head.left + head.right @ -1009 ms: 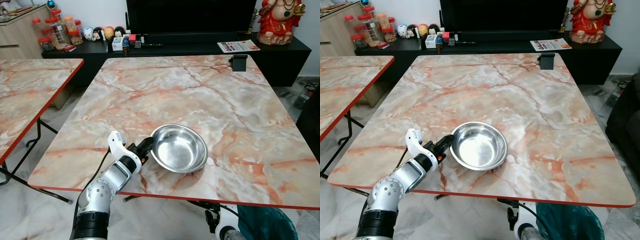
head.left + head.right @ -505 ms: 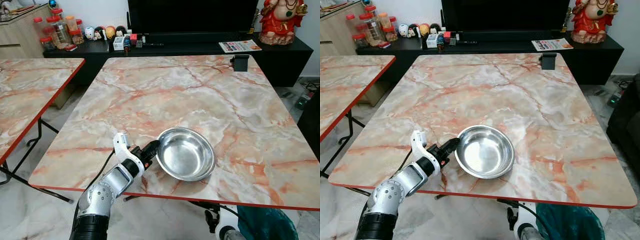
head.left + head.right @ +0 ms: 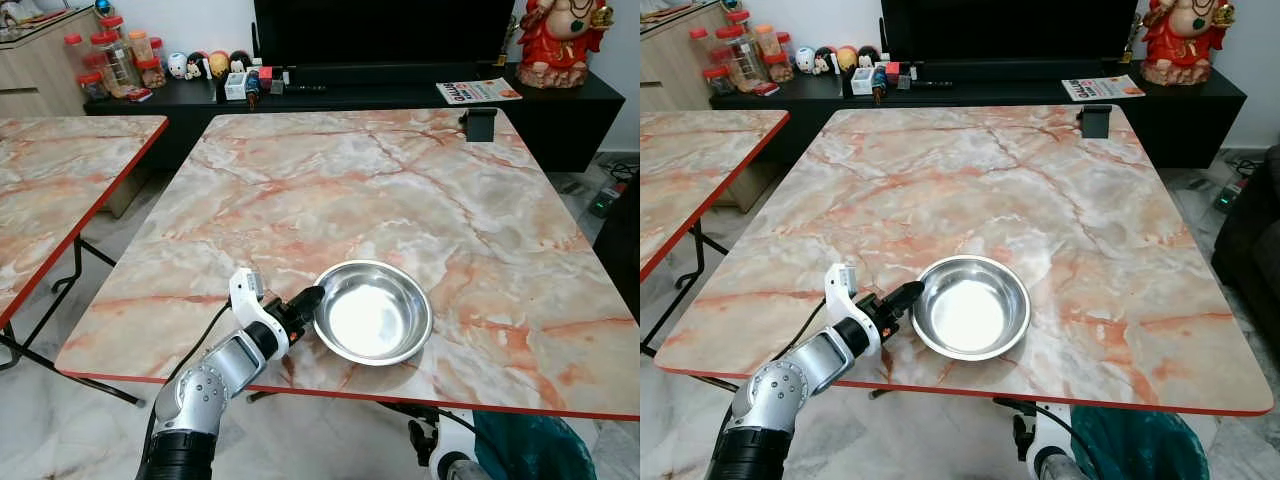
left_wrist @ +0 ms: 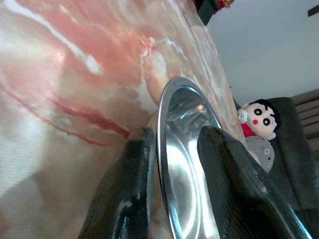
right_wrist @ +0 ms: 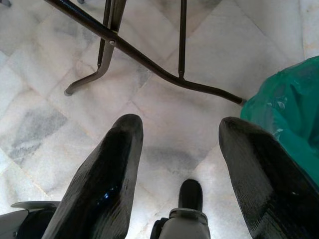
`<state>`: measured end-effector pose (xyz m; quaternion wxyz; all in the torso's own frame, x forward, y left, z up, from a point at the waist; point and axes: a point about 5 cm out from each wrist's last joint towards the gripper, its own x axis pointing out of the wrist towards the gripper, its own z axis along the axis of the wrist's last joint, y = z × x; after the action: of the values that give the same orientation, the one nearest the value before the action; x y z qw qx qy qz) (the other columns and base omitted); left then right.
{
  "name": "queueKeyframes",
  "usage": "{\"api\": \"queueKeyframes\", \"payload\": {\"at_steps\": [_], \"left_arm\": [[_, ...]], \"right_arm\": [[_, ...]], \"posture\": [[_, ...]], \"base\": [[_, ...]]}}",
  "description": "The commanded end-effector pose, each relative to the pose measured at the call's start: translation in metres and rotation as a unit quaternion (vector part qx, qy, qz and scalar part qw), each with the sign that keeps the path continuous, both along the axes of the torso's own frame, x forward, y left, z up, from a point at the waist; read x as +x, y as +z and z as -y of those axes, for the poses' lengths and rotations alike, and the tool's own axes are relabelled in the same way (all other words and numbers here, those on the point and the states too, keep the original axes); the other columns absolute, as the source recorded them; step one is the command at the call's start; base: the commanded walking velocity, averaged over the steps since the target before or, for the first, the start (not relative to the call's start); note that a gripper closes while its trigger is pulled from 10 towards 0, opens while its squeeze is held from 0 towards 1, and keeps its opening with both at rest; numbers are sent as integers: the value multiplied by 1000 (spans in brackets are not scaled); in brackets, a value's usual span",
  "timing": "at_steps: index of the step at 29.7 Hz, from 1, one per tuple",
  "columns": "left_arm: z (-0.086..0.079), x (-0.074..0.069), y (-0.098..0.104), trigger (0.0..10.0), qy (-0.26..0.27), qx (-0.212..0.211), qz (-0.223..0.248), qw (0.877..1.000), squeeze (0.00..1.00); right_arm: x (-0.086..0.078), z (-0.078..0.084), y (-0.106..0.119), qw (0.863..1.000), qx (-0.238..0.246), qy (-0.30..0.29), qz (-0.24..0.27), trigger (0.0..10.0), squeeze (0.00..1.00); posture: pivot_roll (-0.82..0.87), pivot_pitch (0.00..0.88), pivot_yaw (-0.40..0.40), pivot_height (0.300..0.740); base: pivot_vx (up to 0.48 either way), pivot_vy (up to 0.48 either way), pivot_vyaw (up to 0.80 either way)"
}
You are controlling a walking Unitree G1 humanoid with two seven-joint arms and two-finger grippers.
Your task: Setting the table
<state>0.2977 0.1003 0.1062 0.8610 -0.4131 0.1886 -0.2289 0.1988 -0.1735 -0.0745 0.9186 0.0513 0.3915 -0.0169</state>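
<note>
**A:** so where's the left gripper (image 3: 308,301) at?

**B:** near the front edge of the marble table (image 3: 400,190), one finger on each side of the steel bowl (image 3: 372,311) rim, open around its left edge. Bowl sits flat on the table, near the front.

**A:** and the right gripper (image 5: 177,149)?

**B:** hanging under the table over the tile floor (image 5: 164,104), fingers spread wide, holding nothing, green bag (image 5: 286,119) just beside it.

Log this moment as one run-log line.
task: setting the table | left gripper: astride rim of steel bowl | bowl: on marble table, near front edge | right gripper: open, idle above floor
</note>
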Motion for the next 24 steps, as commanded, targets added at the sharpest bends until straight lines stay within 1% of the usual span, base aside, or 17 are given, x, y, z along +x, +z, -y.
{"api": "queueKeyframes", "payload": {"at_steps": [1, 6, 7, 8, 9, 13, 16, 17, 19, 22, 23, 24], "left_arm": [[-4, 2, 5, 10000, 6, 7, 10, 1000, 1000], [-6, 1, 9, 10000, 2, -9, 20, 1000, 1000], [-6, 0, 9, 10000, 0, -8, 18, 1000, 894], [-6, 0, 9, 10000, 0, -10, 17, 1000, 514], [-7, -1, 9, 10000, -1, -11, 18, 1000, 0], [-9, -3, 10, 10000, -4, -18, 23, 1000, 0], [-19, -2, 11, 10000, 8, -4, 34, 999, 0], [-27, -1, 11, 10000, 21, 5, 36, 999, 0], [-32, 0, 11, 10000, 32, 9, 36, 999, 0], [-48, 2, 11, 10000, 64, 29, 42, 997, 0], [-52, 2, 11, 10000, 71, 35, 46, 996, 0], [-52, 2, 11, 10000, 71, 35, 46, 996, 0]], "right_arm": [[3, -3, 1, 1000, 4, 2, 4, 10000, 0], [2, -3, 1, 1000, 5, 1, 4, 10000, 0], [2, -3, 1, 1000, 6, 1, 3, 10000, 0], [2, -3, 1, 1000, 6, 1, 3, 10000, 0], [2, -3, 1, 1000, 6, 2, 3, 10000, 0], [2, -4, 1, 1000, 6, 1, 3, 10000, 0], [2, -4, 1, 1000, 6, 2, 3, 10000, 0], [2, -4, 1, 1000, 6, 2, 3, 10000, 0], [2, -4, 1, 1000, 6, 3, 3, 10000, 0], [2, -4, 1, 1000, 6, 5, 3, 10000, 0], [2, -4, 1, 1000, 6, 5, 3, 10000, 0], [2, -4, 1, 1000, 6, 5, 3, 10000, 0]], "posture": [[-8, 0, 66, 740], [-8, 0, 68, 740], [-8, 0, 68, 740], [-8, 0, 68, 740], [-3, 0, 67, 740], [-3, 0, 67, 740], [0, 0, 65, 740], [7, 0, 61, 740], [7, 0, 61, 740], [9, 0, 61, 740], [9, 0, 61, 740], [9, 0, 61, 740]], "base": [[0, 0, 0], [0, 0, 0], [0, 0, 0], [0, 0, 0], [0, 0, 0], [0, 0, 0], [0, 0, 0], [0, 0, 0], [0, 0, 0], [0, 0, 0], [0, 0, 0], [0, 0, 0]]}}
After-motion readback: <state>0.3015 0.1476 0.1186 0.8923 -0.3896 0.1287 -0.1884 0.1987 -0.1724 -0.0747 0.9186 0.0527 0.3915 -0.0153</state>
